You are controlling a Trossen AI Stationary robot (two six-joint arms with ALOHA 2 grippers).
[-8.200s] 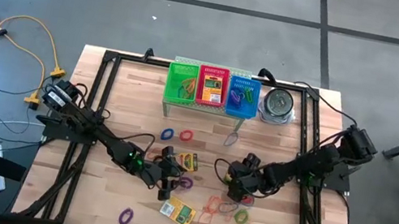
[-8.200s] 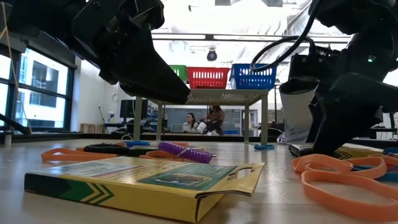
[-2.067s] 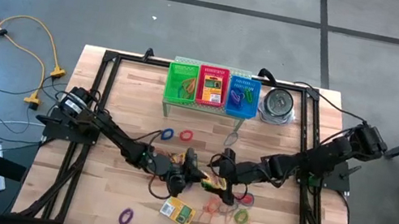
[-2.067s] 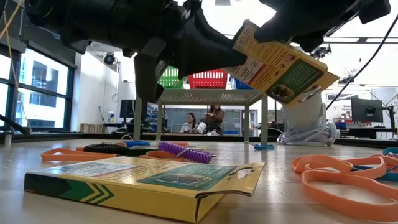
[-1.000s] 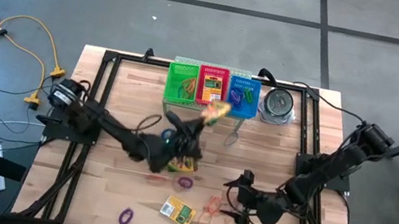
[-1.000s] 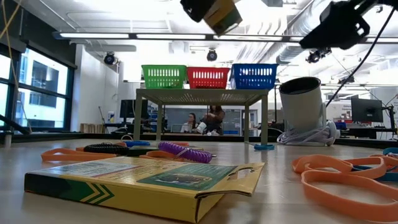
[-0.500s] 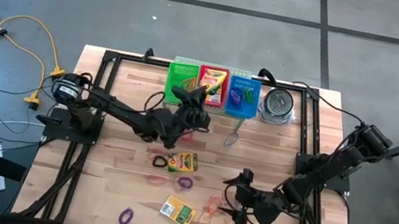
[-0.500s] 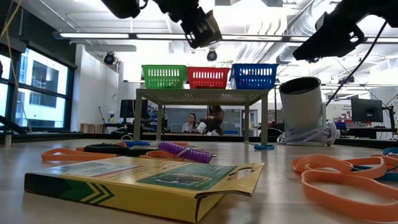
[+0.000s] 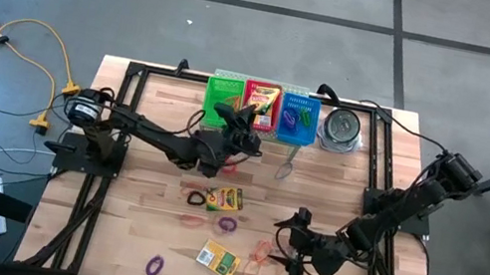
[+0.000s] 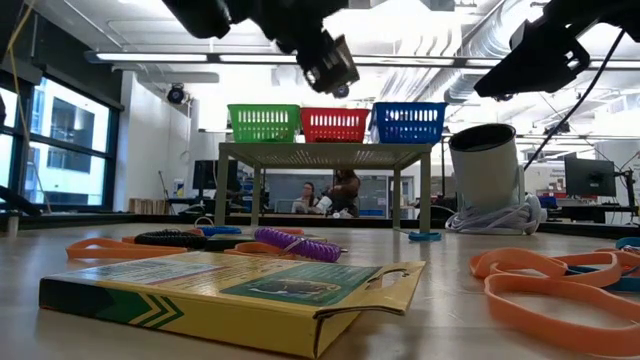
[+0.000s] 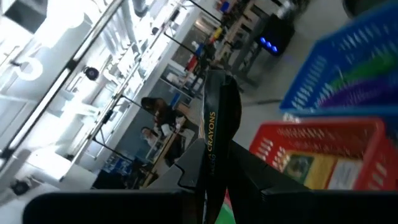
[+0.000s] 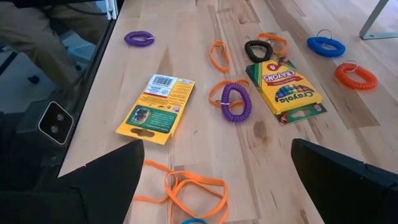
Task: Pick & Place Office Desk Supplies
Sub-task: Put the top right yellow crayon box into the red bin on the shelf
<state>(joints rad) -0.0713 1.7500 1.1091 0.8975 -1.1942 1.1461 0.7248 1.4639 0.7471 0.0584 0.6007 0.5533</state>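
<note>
1. While the left arm reaches toward the top centre of the high view, the left gripper (image 9: 249, 123) hangs just before the red basket (image 9: 261, 106), clenched on a crayon box (image 11: 214, 146) that the left wrist view shows edge-on between the fingers.
2. Beside the red basket stand the green basket (image 9: 224, 102) on its left and the blue basket (image 9: 297, 116) on its right, all on a small raised shelf (image 10: 320, 155); the red one already contains a crayon box, and the blue one coloured loops.
3. Right of the blue basket sits a round metal tin (image 9: 341, 128).
4. Lower right of centre in the high view, the right gripper (image 9: 290, 250) hangs low over the wooden table (image 9: 151, 156) with its fingers spread wide and nothing between them.
5. In the right wrist view, a second crayon box (image 12: 287, 88) lies face up at upper right, with a purple coil loop (image 12: 235, 102) just left of it and a black loop (image 12: 258, 49) above it.
6. A third crayon box (image 12: 155, 107) lies back up at centre left, well apart from the second.
7. Orange rubber bands (image 12: 186, 193) lie at bottom centre, another purple loop (image 12: 138, 38) at upper left, and blue (image 12: 326, 45) and red-orange (image 12: 355, 76) coils at upper right.
</note>
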